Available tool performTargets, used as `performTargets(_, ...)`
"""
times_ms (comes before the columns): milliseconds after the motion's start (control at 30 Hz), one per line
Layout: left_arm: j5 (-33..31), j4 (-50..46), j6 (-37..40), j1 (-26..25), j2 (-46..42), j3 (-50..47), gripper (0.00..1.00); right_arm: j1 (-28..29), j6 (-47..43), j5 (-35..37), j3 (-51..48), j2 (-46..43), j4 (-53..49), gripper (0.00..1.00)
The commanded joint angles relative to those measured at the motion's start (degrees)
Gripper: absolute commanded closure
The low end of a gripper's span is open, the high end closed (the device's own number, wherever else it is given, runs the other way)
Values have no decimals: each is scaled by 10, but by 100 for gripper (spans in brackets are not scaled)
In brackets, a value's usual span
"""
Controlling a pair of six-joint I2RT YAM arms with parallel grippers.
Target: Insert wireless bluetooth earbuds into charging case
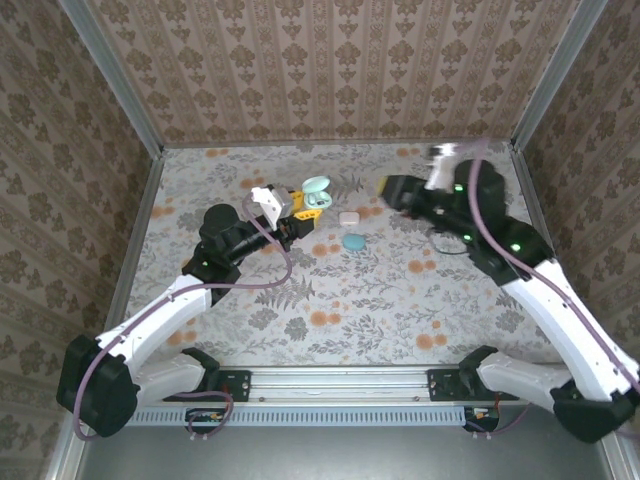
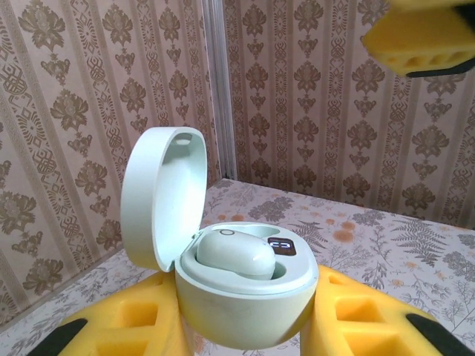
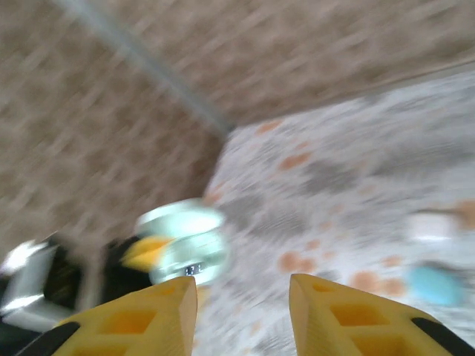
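The left jaws are pinching the case (image 2: 245,297), likely light, hard and slick, by the sides of its base above the worktop (image 2: 401,245), its lid (image 2: 159,196) standing open and one earbud (image 2: 234,254) sitting inside, while the right jaws are standing spread, seemingly empty in a blurred view.

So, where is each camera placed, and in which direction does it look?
Top external: above and behind the bases, looking down on the table; the left arm and right arm show.
Left wrist: on the left arm, facing a wall corner; the left gripper clamps the open charging case.
Right wrist: blurred, facing left across the table; the right gripper is open, nothing between its fingers.
Shared: all three show the open case.
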Motion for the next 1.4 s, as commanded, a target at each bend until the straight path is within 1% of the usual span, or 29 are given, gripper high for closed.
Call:
performTargets(0,1,19,-5,0,-14,-1,75,-118,-27,44,-89,-6,-111,62)
performTargets(100,2,15,-5,0,-18,2,75,-232,-35,-1,-152,16,-123,62)
performTargets(167,-1,11,-5,0,-22,3,75,-291,-42,-37,-187,51,-115,64)
performTargets(233,-4,10,-5,1,-23,3,75,-326,-53,-80,-211,89,-91,65)
performTargets(267,-3,10,-6,0,-22,3,75,-336,-58,-90,-218,113,-80,65)
performTargets(400,2,6,-8,0,-18,9,75,-348,-83,-123,-219,202,-46,65)
performTargets(500,3,0,-6,0,-16,15,75,-348,-93,-121,-201,276,-34,65)
performTargets(667,-1,-9,-5,0,-17,18,75,-349,-107,-108,-172,344,-31,62)
performTargets(900,-6,-15,-1,0,-16,21,75,-349,-116,-98,-148,383,-32,61)
performTargets(933,-6,-15,-2,1,-14,23,75,-349,-118,-97,-145,388,-16,61)
performTargets(1367,-4,-18,-2,1,-8,28,74,-349,-132,-114,-113,443,-11,61)
